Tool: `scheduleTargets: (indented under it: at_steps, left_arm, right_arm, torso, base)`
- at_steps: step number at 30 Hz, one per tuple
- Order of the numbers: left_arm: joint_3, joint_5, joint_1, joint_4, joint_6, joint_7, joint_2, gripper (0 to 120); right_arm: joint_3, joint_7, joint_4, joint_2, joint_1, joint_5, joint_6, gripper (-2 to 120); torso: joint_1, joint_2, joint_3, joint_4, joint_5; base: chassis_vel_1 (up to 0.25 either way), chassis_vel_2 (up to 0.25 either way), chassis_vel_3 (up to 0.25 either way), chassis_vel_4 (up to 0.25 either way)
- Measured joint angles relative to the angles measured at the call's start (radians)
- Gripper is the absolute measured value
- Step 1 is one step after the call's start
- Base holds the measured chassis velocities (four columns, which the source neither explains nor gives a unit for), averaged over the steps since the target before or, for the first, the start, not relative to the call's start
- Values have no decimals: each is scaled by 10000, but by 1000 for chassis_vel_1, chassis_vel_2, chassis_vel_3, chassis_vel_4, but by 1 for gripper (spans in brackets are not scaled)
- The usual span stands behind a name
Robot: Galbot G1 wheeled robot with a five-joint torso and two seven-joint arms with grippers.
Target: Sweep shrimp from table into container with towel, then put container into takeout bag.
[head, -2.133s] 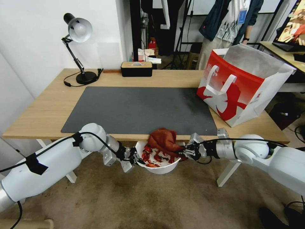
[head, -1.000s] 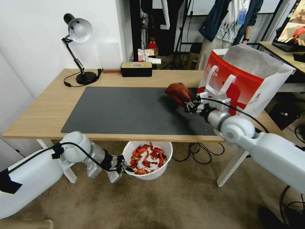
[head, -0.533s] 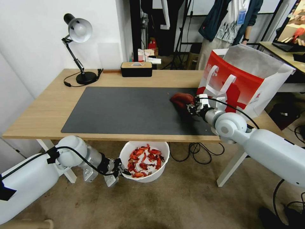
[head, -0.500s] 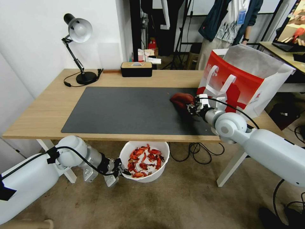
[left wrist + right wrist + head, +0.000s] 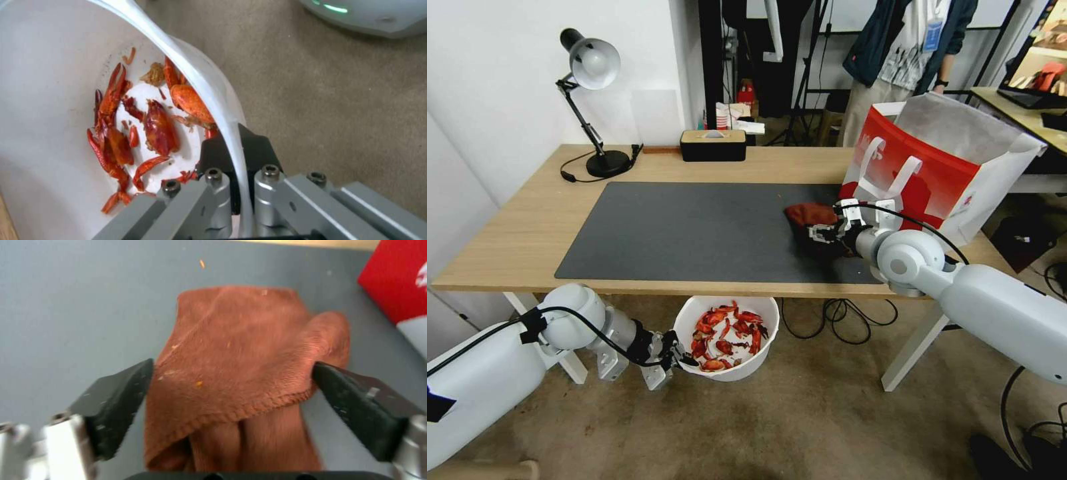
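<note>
The rust-brown towel (image 5: 810, 214) (image 5: 240, 350) lies crumpled on the dark mat (image 5: 707, 230) of the table (image 5: 520, 233), close to the takeout bag (image 5: 940, 177). My right gripper (image 5: 822, 235) (image 5: 231, 390) is open around the towel's near end, with its black fingers (image 5: 118, 400) spread on either side of the cloth. Below the table's front edge, my left gripper (image 5: 680, 357) (image 5: 238, 156) is shut on the rim of the white container (image 5: 727, 368) (image 5: 209, 90). Shrimp (image 5: 724, 333) (image 5: 155, 123) lie in a heap inside it.
A desk lamp (image 5: 590, 67) and a dark box (image 5: 714, 144) stand at the table's back edge. The red and white bag stands open at the table's right end. Cables (image 5: 834, 313) lie on the carpet under the table, beside a white table leg (image 5: 910, 350).
My right gripper carried the towel from the container up to the mat by the bag, set it down and opened. The left arm moved the container slightly to the left.
</note>
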Motion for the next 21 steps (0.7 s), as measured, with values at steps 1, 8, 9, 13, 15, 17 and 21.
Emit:
scheduleTargets:
  at_steps: [1, 8, 9, 13, 15, 17, 21]
  left_arm:
    - [-4, -3, 6, 1, 0, 0, 0, 0]
    - [-13, -8, 17, 56, -1, 1, -53, 0]
    - [-12, -8, 17, 63, -1, 1, -67, 0]
    - [9, -8, -16, 117, -9, 1, -88, 0]
    - [14, -8, -19, 123, -13, 1, -94, 0]
    - [32, -9, -11, 124, -17, 2, -103, 0]
    - [45, -8, 5, 119, -18, 11, -132, 0]
  right_arm:
    - [-21, 4, -2, 1, 42, -41, 0, 98]
    - [-163, 84, -18, -74, 188, -465, -126, 100]
    - [-163, 92, -24, -95, 192, -507, -183, 100]
    - [36, -88, 7, -152, 173, -543, -403, 100]
    - [142, -198, 16, -152, 158, -536, -338, 100]
    - [308, -389, 17, -136, 138, -412, 46, 100]
    - [543, -457, 74, -177, 105, -91, 410, 100]
  torso:
    - [0, 0, 0, 0, 0]
    - [0, 0, 0, -1, 0]
    - [0, 0, 0, -1, 1]
    - [1, 0, 0, -3, 2]
    - [0, 0, 0, -2, 0]
    - [0, 0, 0, -2, 3]
    - [0, 0, 0, 0, 2]
  base:
    - [0, 0, 0, 0]
    - [0, 0, 0, 0]
    - [0, 0, 0, 0]
    - [0, 0, 0, 0]
    - [0, 0, 0, 0]
    - [0, 0, 0, 0]
    - [0, 0, 0, 0]
